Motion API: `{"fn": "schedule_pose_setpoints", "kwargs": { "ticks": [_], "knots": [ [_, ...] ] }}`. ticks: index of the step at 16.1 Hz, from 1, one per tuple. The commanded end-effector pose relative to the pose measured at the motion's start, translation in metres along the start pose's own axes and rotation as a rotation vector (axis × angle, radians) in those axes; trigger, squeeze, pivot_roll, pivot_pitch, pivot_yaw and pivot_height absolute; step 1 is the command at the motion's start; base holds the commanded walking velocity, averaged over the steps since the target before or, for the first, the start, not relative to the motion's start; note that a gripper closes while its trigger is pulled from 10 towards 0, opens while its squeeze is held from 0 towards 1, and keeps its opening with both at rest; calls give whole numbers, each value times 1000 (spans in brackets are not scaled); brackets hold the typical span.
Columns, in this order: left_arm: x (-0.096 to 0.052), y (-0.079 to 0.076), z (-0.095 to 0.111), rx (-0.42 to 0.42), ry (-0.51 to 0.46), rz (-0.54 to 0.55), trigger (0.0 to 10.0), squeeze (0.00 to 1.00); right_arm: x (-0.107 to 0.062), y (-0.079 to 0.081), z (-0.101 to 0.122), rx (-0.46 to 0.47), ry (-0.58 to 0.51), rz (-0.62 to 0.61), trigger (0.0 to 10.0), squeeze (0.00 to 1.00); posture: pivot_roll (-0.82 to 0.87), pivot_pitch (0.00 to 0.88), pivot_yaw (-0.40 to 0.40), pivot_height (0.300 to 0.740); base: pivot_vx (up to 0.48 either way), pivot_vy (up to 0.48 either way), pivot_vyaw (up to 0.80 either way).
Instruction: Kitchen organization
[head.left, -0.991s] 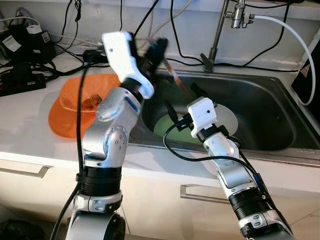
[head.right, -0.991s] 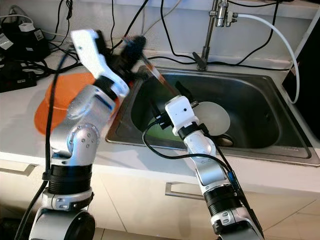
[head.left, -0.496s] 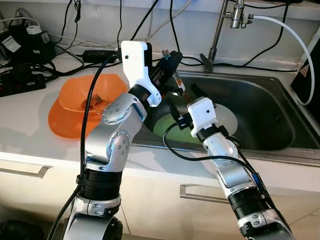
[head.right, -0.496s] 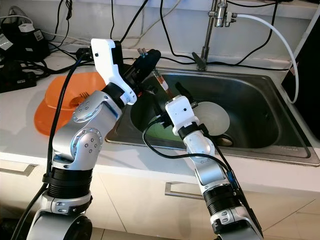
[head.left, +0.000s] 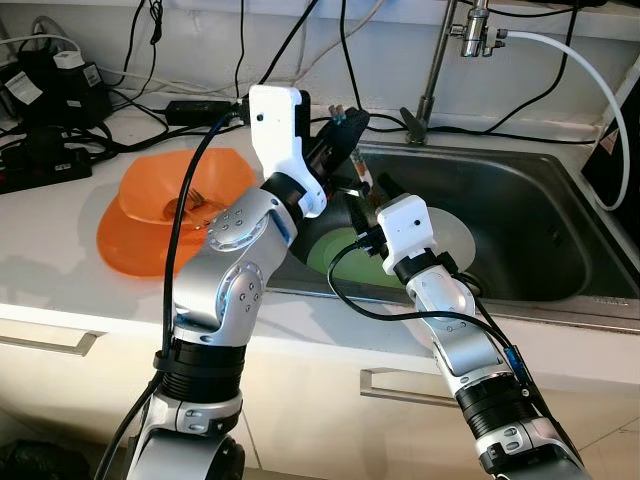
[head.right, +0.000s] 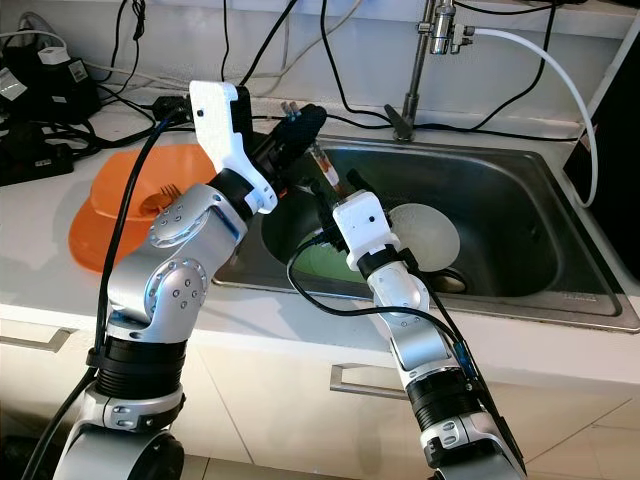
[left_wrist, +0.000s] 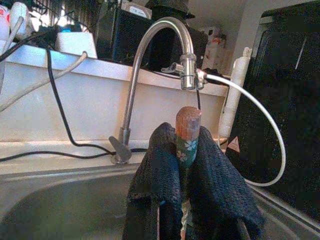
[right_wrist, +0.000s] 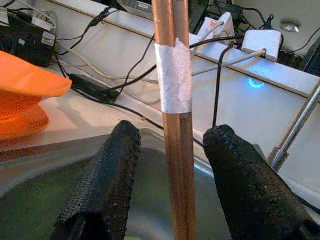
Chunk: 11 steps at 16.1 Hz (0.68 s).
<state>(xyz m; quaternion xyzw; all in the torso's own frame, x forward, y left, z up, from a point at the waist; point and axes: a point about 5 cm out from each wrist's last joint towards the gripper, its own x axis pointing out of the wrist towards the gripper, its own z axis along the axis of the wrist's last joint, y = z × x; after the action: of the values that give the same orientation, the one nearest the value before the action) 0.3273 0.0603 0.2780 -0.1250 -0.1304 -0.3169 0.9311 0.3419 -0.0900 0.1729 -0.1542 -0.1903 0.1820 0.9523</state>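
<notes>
My left gripper (head.left: 340, 135) is shut on a pair of wooden chopsticks (head.left: 362, 178) over the far left corner of the steel sink (head.left: 530, 190). In the left wrist view the flower-patterned top end of the chopsticks (left_wrist: 187, 127) sticks out between the two black fingers (left_wrist: 160, 170). My right gripper (head.left: 366, 200) is open just below. In its wrist view the taped chopsticks (right_wrist: 172, 95) stand upright in the gap between its fingers (right_wrist: 112, 170), touching neither. A green plate (head.left: 335, 250) and a white plate (head.left: 458, 235) lie in the sink under the arms.
An orange bowl (head.left: 165, 190) with a fork (head.left: 190, 203) in it sits on an orange plate on the white counter (head.left: 60, 250) left of the sink. The faucet (head.left: 435, 70) rises behind the sink. Cables and black power bricks (head.left: 45, 90) crowd the back left.
My left arm has swung down from a raised, blurred pose and brought the chopsticks toward the sink, close to the right gripper. The right arm has stayed put.
</notes>
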Motion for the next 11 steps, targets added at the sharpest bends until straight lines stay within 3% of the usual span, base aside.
{"fn": "schedule_pose_setpoints", "kwargs": {
  "ticks": [1,11],
  "knots": [
    [-2,-2,2,9,-3,-3,10000,0,3,-3,2,6,-1,-10,0,0,118,19,20,740,0,0,0],
    [-1,0,4,38,1,4,10000,0,4,-5,0,0,11,-20,0,0,119,25,21,740,0,0,0]
  ]
}}
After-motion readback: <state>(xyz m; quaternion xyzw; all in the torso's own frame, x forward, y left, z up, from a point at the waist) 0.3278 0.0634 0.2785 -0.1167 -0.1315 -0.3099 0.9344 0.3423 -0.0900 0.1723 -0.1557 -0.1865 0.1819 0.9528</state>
